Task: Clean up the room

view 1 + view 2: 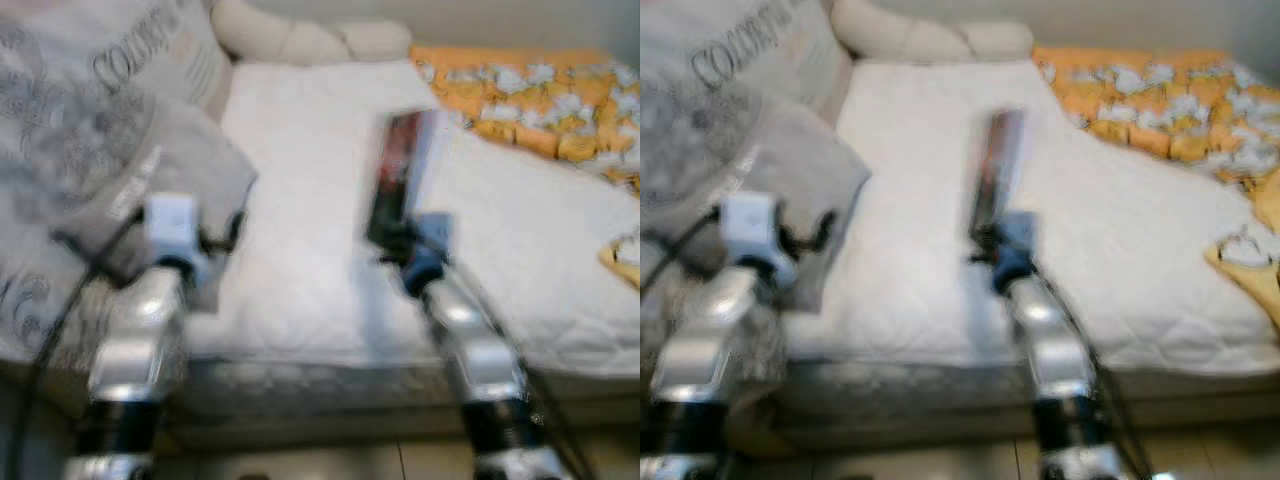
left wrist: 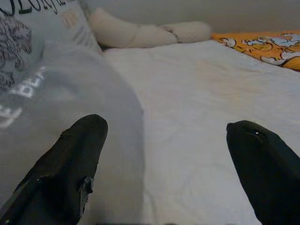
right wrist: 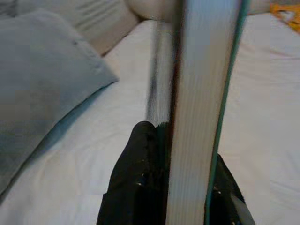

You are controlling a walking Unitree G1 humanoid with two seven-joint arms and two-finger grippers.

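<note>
A thick book (image 1: 400, 175) stands upright above the white mattress (image 1: 300, 250), with my right gripper (image 1: 395, 238) shut on its lower edge. In the right wrist view the book's page edges (image 3: 197, 93) rise between the two black fingers (image 3: 138, 178). My left gripper (image 2: 166, 164) is open, hovering at the edge of a grey printed pillow (image 1: 150, 180) on the bed's left side. One left finger (image 2: 70, 164) lies over the grey pillow (image 2: 56, 117), the other over bare mattress.
A larger printed cushion (image 1: 90, 60) leans at the back left. Cream bolster pillows (image 1: 310, 40) line the head of the bed. An orange patterned blanket (image 1: 540, 100) covers the far right. The mattress's front edge (image 1: 330, 380) is close to me.
</note>
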